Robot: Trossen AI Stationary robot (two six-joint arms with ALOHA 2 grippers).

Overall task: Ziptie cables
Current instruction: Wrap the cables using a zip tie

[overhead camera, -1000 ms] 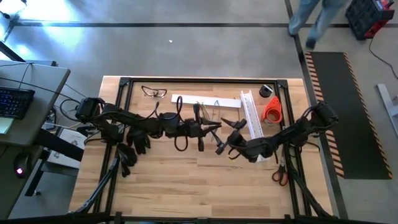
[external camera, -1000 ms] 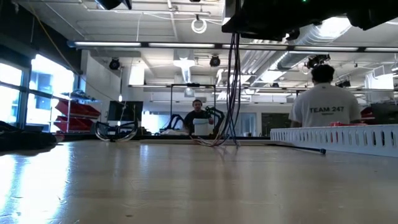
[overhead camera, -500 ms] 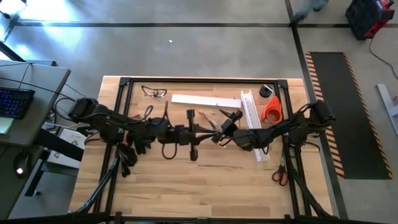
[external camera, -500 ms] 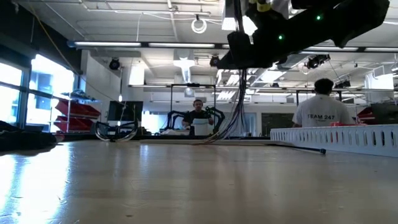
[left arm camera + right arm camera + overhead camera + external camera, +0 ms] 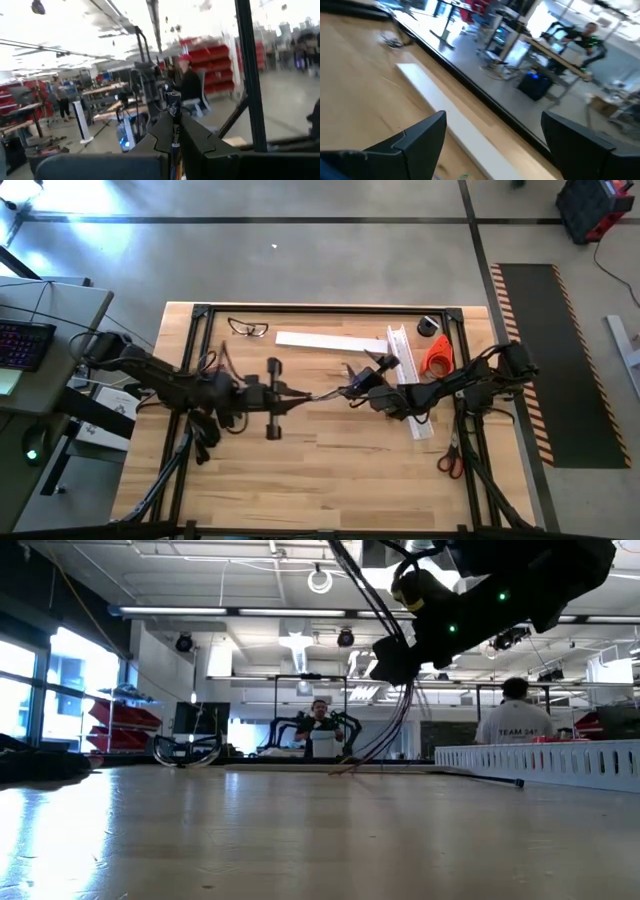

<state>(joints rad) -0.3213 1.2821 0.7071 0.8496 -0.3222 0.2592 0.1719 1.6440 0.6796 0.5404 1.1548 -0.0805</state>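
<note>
the left claw (image 5: 283,393) sits over the middle of the counter, pinched shut on the cables (image 5: 318,394), a loose bundle of thin dark wires; its wrist view shows their ends gripped between the fingers (image 5: 200,145). the right claw (image 5: 355,383) meets the bundle from the right; its wrist view shows the fingers (image 5: 415,137) spread wide with nothing between them. in the low view the wires hang from the raised claws to the surface, held up, i judge, to leave room for wrapping. the ziptie, a thin stiff dark strip, i cannot pick out. the light wooden counter (image 5: 330,480) carries a slotted white plastic channel (image 5: 405,370) near its right edge and clear safety glasses (image 5: 247,328) at the far edge. beyond is a bright workshop with red bins and people.
</note>
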